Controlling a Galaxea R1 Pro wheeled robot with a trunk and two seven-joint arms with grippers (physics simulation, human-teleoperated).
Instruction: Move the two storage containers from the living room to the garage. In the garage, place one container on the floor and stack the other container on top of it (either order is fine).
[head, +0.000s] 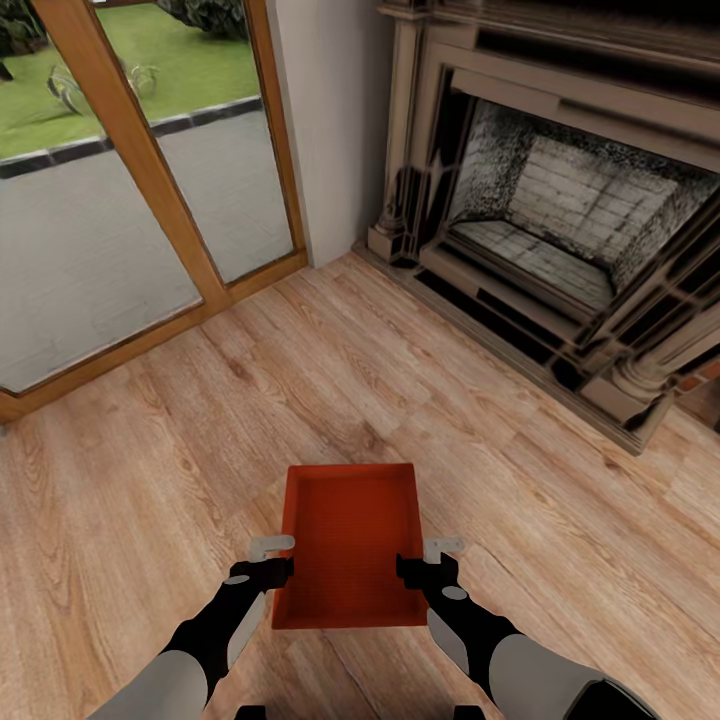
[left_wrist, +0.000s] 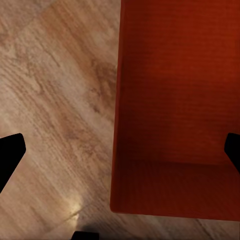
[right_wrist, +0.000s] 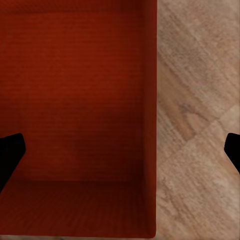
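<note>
from the head camera i count one storage container (head: 348, 545) on the wood plank floor (head: 500, 430) between my left gripper (head: 272, 560) and right gripper (head: 428, 560), fireplace (head: 560, 220) and glass doors (head: 120, 150) beyond, while each wrist camera shows wide-spread fingers straddling a container wall.

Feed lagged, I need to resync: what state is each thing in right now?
storage container: upright, open-top, empty, over the wood floor.
left pincer: open, straddling the container's left wall.
right pincer: open, straddling its right wall.
glass doors: closed.
fireplace: unlit.
</note>
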